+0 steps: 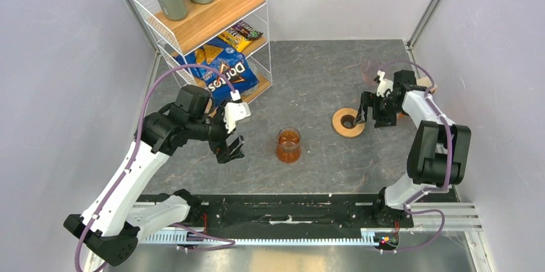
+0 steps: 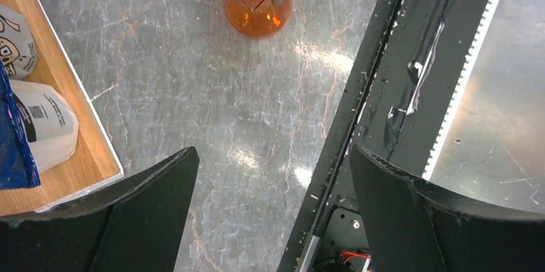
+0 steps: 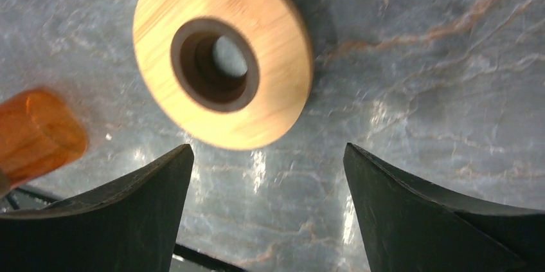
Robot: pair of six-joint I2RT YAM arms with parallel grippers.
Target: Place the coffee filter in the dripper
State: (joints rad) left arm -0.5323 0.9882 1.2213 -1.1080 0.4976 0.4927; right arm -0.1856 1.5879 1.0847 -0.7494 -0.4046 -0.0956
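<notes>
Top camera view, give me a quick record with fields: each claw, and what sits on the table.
left claw: open, empty, over the tabletop
right claw: open, empty, near wooden ring, not touching
amber beaker: upright, mid-table
wire rack: far left, snacks and bottles
coffee filter, dripper: not clearly visible

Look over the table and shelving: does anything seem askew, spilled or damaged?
The Doritos bag lies tilted on the wire rack, and a corner seems to jut past the lower shelf. The black mounting strip shows white scuffs. Nothing looks spilled.
</notes>
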